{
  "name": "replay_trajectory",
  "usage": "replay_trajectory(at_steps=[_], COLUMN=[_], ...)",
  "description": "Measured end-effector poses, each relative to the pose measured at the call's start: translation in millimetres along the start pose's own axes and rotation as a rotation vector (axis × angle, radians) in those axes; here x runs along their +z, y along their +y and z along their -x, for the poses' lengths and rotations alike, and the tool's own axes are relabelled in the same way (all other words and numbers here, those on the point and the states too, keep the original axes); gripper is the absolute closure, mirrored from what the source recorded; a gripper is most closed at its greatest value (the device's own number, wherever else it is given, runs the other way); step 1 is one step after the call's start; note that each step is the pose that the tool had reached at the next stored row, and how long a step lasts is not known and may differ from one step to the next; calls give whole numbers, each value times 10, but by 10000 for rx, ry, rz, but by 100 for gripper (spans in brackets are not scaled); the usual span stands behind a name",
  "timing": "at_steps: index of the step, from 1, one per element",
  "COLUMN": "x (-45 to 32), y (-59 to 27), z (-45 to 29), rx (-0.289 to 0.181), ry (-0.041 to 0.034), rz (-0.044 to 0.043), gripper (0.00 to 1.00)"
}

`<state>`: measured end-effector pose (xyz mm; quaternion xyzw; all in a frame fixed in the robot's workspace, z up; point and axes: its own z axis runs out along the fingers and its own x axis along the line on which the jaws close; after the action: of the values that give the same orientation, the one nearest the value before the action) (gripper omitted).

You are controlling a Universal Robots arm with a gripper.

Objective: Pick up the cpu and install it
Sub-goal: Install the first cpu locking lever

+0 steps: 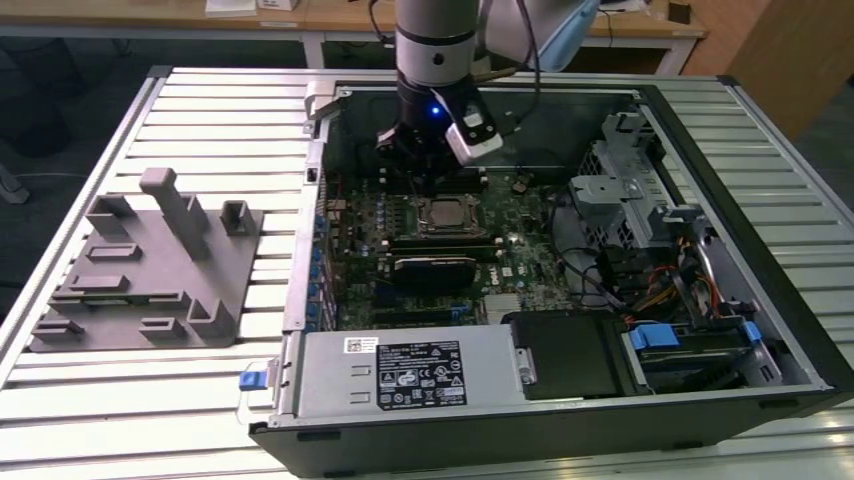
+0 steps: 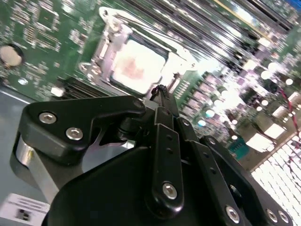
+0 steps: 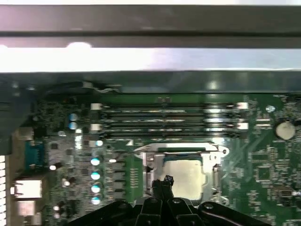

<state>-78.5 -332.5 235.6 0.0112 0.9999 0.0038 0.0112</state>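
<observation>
- Over on the exterior view's left, a grey fixture block (image 1: 140,270) is sitting on the slatted tabletop (image 1: 200,110), well apart from the hand (image 3: 163,181).
- Just beside the block, an open computer case (image 1: 561,410) is lying flat, exposing its green motherboard (image 1: 534,250).
- Mid-board, the cpu (image 1: 441,213) is resting in its socket (image 3: 215,172), silver top up.
- Above one edge of the cpu, the hand is hovering, its fingers pressing narrowly together and gripping nothing.
</observation>
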Motion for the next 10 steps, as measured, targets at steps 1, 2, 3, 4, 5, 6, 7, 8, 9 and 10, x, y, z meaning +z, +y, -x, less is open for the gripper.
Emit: replay_trajectory(at_steps=[1,2,3,4,5,6,7,8,9,10], x=[-1,-1,-2,-3,-4,-5,-5,-6,-6,-7], y=[-1,-2,-3,-4,-5,-6,-7,-8,-9,-10], z=[-32,-63,-93,-122,-152,-184,-214,-242,-270,-297], rx=[-1,0,1,0,-1,0,1,1,0,0], ry=[-1,-3,-4,-6,-6,-8,-10,-11,-12,-14], rz=[3,8,13,17,22,29,37,46,55,64], gripper=[89,89,89,89,89,89,89,89,89,89])
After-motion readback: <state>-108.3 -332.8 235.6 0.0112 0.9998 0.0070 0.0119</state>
